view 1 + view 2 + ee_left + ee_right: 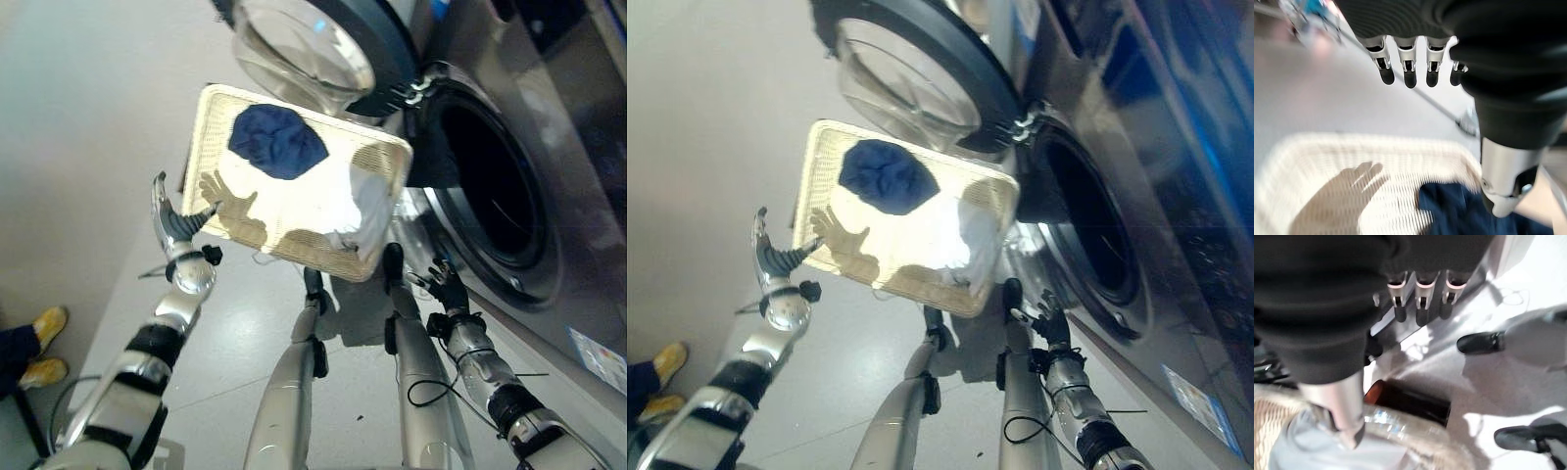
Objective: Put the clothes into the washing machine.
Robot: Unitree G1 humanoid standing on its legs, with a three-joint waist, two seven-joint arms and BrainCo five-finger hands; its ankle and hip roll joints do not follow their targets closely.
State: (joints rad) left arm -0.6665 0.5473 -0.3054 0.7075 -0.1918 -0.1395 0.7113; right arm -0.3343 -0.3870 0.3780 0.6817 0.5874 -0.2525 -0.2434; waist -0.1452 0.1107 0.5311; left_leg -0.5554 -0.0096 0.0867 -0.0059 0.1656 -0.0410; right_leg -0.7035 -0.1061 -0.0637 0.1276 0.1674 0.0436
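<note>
Left eye view: left hand [174,223] nearest, fingers straight, just off the near rim of the cream wicker basket [217,106]. Right hand [447,286] low beside the washing machine [509,176], fingers relaxed, holding nothing. Navy garment [278,142] and white garment [364,206] lie in the basket; drum door [312,44] swung open.
Left wrist view: fingers [1409,78] extended above the basket, navy garment below.
Right wrist view: fingers [1421,313] straight, basket rim and white garment under the thumb.
</note>
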